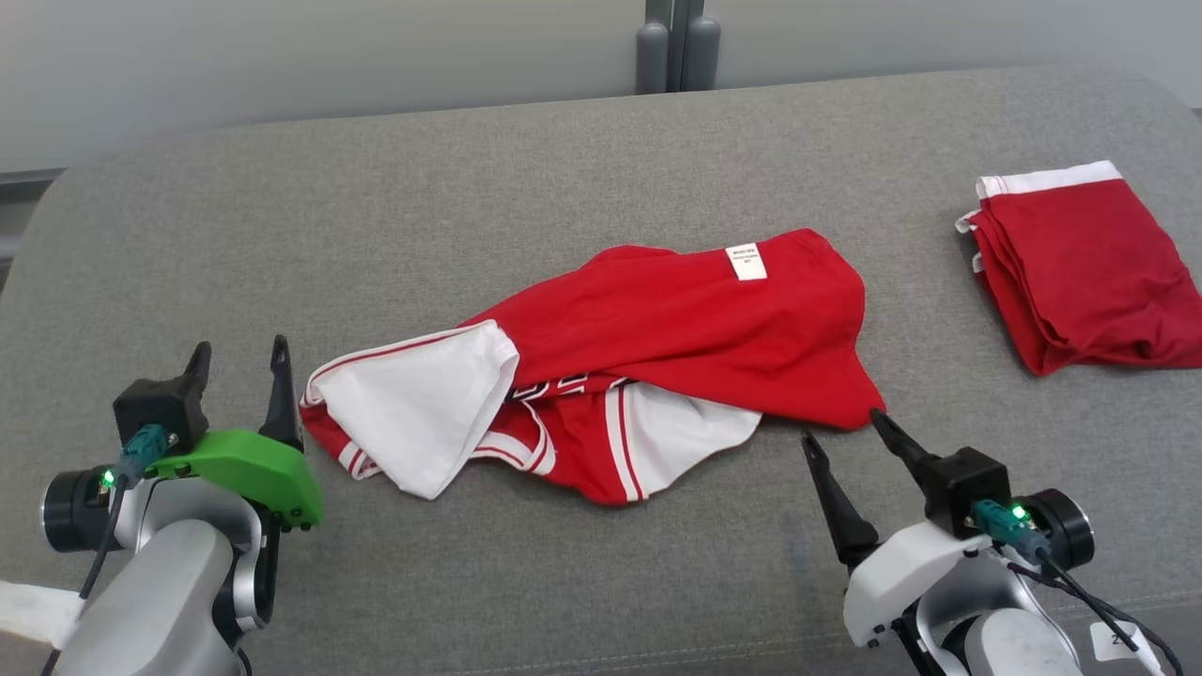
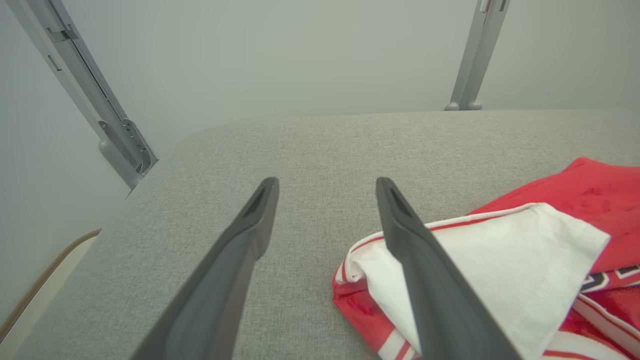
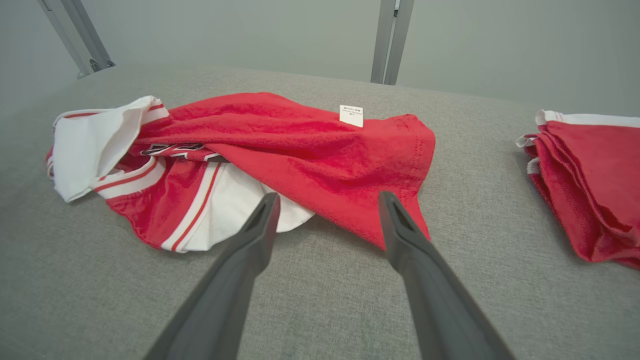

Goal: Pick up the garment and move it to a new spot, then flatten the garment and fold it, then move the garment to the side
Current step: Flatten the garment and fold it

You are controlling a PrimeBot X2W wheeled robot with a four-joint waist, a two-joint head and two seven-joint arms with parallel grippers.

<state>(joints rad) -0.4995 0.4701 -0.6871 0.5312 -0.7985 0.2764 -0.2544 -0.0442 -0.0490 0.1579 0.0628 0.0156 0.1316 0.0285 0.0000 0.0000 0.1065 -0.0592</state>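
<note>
My left end effector (image 1: 239, 344) sits just left of the garment (image 1: 676, 329). Its fingers are spread wide and hold nothing. The inner finger (image 1: 280, 394) stands right beside the garment's white left end (image 1: 413, 413), and I cannot tell whether it touches the cloth.

The garment is a red jersey with white panels and red-and-white stripes. It lies crumpled on the grey bench (image 1: 470, 188), between my two end effectors. At its left end a white part is turned outward. The red body is bunched across the top and right, and it partly hides some dark lettering (image 3: 172, 148). A small white label (image 1: 746, 262) lies near the garment's far edge.

My right end effector (image 1: 841, 424) is just off the garment's near right corner, with its fingers parted and empty. One fingertip (image 1: 878, 419) is right at the red corner, but I cannot tell whether it makes contact.

Well right of the garment, and clear of it, lies a folded red pile (image 1: 1089, 272) with a white band along its far edge. Beyond the garment, behind the bench, stands a grey post (image 1: 676, 47).
</note>
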